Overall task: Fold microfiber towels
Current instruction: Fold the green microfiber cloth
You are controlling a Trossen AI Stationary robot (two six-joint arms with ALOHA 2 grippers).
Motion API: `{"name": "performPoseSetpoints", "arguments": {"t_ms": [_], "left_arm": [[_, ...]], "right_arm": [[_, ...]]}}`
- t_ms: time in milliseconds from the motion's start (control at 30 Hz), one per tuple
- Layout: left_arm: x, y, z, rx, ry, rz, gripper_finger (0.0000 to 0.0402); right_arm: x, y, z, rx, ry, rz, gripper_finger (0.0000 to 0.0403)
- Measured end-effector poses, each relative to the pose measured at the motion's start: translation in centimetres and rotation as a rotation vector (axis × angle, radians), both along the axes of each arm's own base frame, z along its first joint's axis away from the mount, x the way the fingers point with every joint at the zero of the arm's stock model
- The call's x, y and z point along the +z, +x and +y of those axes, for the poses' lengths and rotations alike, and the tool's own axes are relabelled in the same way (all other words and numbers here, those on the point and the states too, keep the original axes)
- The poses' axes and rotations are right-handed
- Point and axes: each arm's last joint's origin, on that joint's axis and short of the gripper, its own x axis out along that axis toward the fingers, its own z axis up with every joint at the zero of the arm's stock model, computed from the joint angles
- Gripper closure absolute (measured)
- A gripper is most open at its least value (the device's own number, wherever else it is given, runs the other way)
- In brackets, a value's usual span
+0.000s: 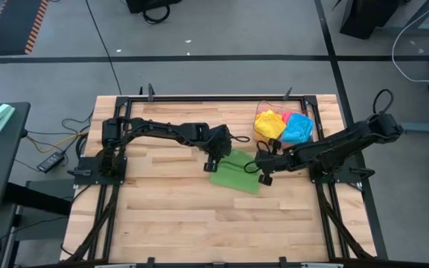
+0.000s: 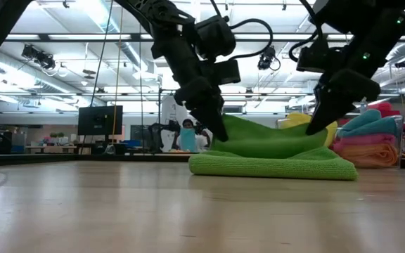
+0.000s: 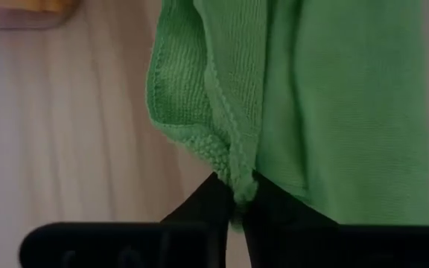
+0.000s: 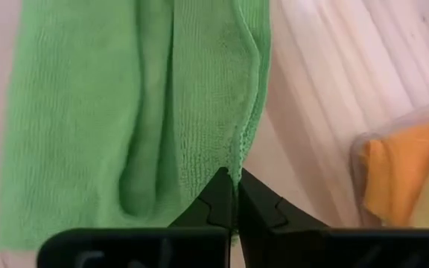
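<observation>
The green towel point(image 1: 237, 177), mid-table by the pile of other towels point(image 1: 284, 126), is pinched at two corners by the closed left gripper point(image 1: 211, 164) and right gripper point(image 1: 264, 176), and should be carried across level so edges meet.

The green towel point(image 3: 311, 112) is cut off by the wrist pictures' edges, and the orange cloth point(image 4: 401, 179) is blurred behind clear plastic.
</observation>
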Motion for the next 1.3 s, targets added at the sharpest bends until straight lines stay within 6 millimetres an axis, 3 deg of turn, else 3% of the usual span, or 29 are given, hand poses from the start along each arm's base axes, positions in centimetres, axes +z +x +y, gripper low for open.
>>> {"name": "performPoseSetpoints", "arguments": {"t_ms": [333, 567, 900, 1300], "left_arm": [[-0.2, -0.1, -2.0, -0.06, -0.031, 0.039, 0.0385], [-0.2, -0.1, -3.4, -0.095, -0.032, 0.045, 0.0363], [1.4, -0.6, -3.4, -0.093, -0.028, 0.02, 0.0378], [1.7, -1.1, -4.5, -0.113, -0.035, 0.058, 0.0363]], "right_arm": [[-0.3, 0.5, 1.8, 0.078, 0.021, -0.032, 0.0389], [-0.2, 0.4, 2.5, 0.093, 0.06, -0.041, 0.0389], [2.0, 1.4, 2.9, 0.127, 0.056, -0.062, 0.0388], [1.9, 1.2, 3.5, 0.167, 0.12, -0.039, 0.0388]]}}
